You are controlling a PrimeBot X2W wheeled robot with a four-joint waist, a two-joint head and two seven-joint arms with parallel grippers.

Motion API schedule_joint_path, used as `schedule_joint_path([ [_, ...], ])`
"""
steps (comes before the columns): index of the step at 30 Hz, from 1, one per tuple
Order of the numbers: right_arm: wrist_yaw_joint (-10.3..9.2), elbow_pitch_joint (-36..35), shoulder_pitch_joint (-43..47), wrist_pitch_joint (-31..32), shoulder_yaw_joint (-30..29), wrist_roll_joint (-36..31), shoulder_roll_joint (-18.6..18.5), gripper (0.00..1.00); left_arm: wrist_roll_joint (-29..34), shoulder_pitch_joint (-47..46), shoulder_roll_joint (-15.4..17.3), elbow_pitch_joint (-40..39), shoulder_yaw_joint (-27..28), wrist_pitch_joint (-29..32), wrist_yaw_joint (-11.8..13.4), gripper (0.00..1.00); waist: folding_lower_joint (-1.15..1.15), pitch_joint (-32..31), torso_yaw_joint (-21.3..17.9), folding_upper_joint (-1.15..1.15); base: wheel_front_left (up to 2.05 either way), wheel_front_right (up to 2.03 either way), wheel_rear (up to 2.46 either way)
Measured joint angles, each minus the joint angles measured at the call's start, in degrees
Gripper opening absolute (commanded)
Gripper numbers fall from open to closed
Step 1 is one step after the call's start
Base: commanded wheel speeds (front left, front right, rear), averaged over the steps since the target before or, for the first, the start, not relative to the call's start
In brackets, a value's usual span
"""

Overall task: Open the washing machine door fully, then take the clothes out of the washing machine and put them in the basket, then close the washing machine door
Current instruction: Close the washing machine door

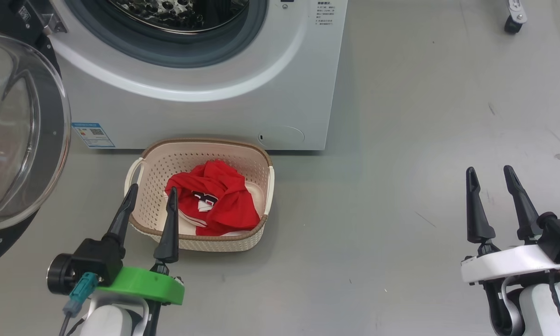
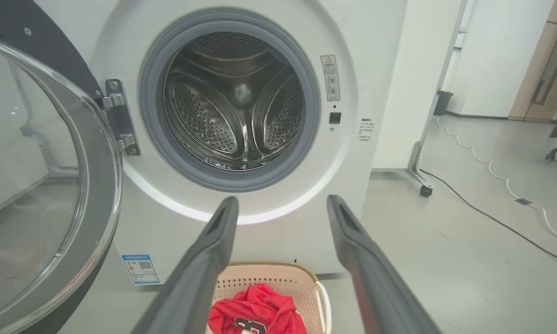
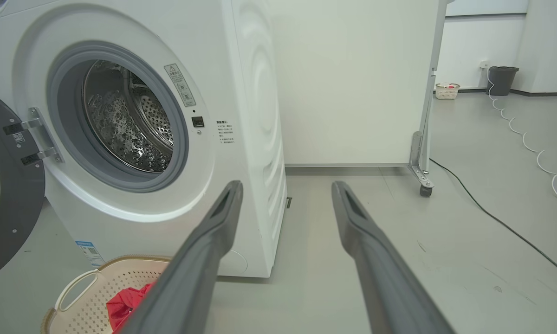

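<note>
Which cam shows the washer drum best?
Left wrist view: faces the drum head-on, whole interior visible, empty. Head view catches just its lower part at the top edge; right wrist view sees it at an angle.

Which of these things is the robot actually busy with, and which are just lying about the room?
In the job: washing machine, its open door, red clothes, cream basket holding them.
Lying about: dark bin, small far basket, wheeled white panel.
</note>
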Motion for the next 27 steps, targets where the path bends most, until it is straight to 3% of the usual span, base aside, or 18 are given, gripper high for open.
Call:
schedule_joint_path([
  [13, 0.0, -0.8, 0.96, 0.0, -0.56, 0.0, -0.91, 1.0, -0.13, -0.01, 0.0, 0.0, -0.89, 0.0, 0.59, 1.0, 0.0, -0.3, 4.97, 0.0, 0.0, 0.0, 0.0],
  [27, 0.0, -1.45, 1.99, 0.0, 0.29, -0.01, -1.16, 1.0, -1.1, 0.19, 0.01, -0.33, -1.14, 0.0, 1.3, 1.0, 0.0, -0.88, 14.6, 0.0, 0.0, 0.0, 0.0],
])
